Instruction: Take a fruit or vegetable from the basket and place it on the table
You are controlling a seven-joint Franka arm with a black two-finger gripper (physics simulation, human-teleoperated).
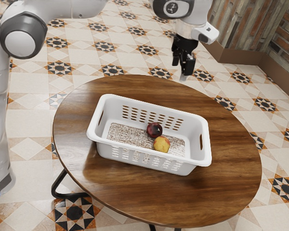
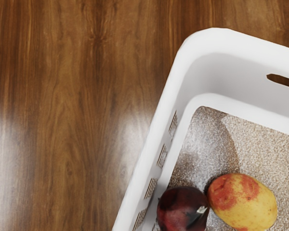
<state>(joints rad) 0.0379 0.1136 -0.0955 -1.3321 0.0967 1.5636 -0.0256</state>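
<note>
Wooden table: the round top [image 1: 231,183] carries the basket and offers bare wood on all sides of it for setting something down.
Robot arm: the arm [image 1: 77,6] reaches out high, well above the tabletop.
White basket: the plastic basket [image 1: 103,150] stands upright, with slotted long walls and a speckled base [image 1: 127,134].
Gripper: the black gripper [image 1: 183,73] hangs near the table's far edge in the exterior view, clear of the basket. I cannot tell how far open it is; it has hold of neither piece of produce.
Yellow produce: a yellow, red-blushed mango or potato [image 2: 243,202] lies in the basket, touching the dark one or nearly so.
Dark produce: a dark red, round onion or plum [image 2: 183,210] sits beside it, closer to the slotted long wall. Either piece would satisfy the task.
Step in hand: the approach, I judge; picking and placing are both to do.
Next move: choose one piece, bring the hand over it, line up across its sides and descend inside the walls. The yellow one seems to leave more room from that slotted wall.
Risk: the neighbour could be nudged, or the hand could catch the rim.
After the grasp: lift above the rim before crossing to bare wood.
</note>
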